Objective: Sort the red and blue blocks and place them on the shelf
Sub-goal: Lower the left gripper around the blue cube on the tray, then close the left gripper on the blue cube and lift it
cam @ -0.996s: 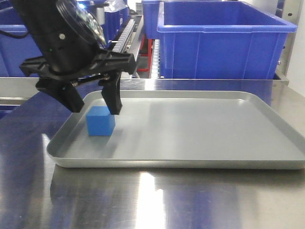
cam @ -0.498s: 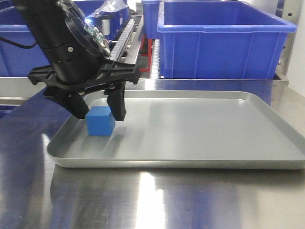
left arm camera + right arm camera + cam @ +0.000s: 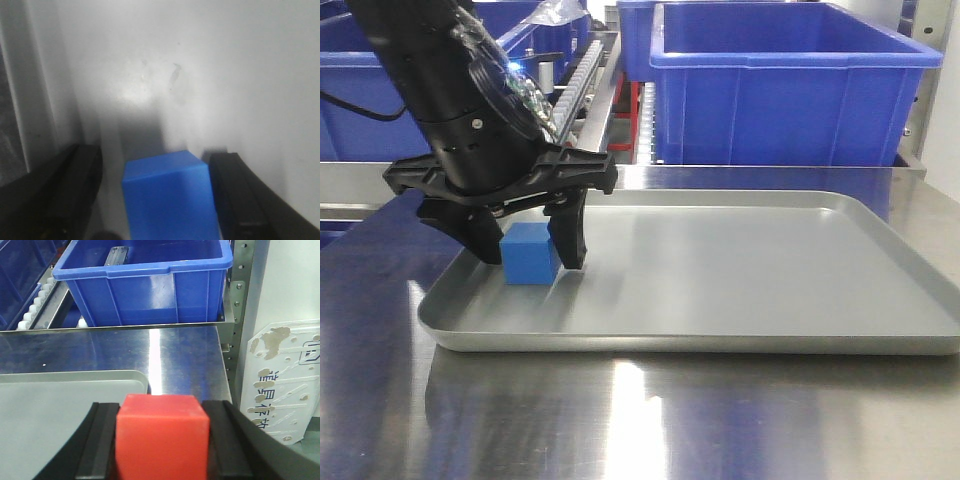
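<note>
The blue block [image 3: 530, 256] sits in the near-left corner of the grey tray [image 3: 770, 342]. My left gripper [image 3: 531, 250] is lowered over it, open, one black finger on each side. From the left wrist, the blue block [image 3: 170, 200] lies between the fingers [image 3: 235, 200], with a gap on its left side and the right finger close against it. My right gripper [image 3: 162, 410] is shut on the red block [image 3: 161, 435], held above the tray's right corner [image 3: 75, 390]. The shelf [image 3: 40, 302] with white rollers stands behind the steel table.
Large blue tubs [image 3: 790, 90] stand on the shelf behind the tray; one tub [image 3: 145, 285] is straight ahead of the right gripper. A steel upright [image 3: 242, 295] and a white printed panel [image 3: 285, 375] stand to the right. The steel table [image 3: 640, 420] runs to the front.
My left gripper has come down round the blue block, its fingers now lower on both sides. The block has stayed in place.
</note>
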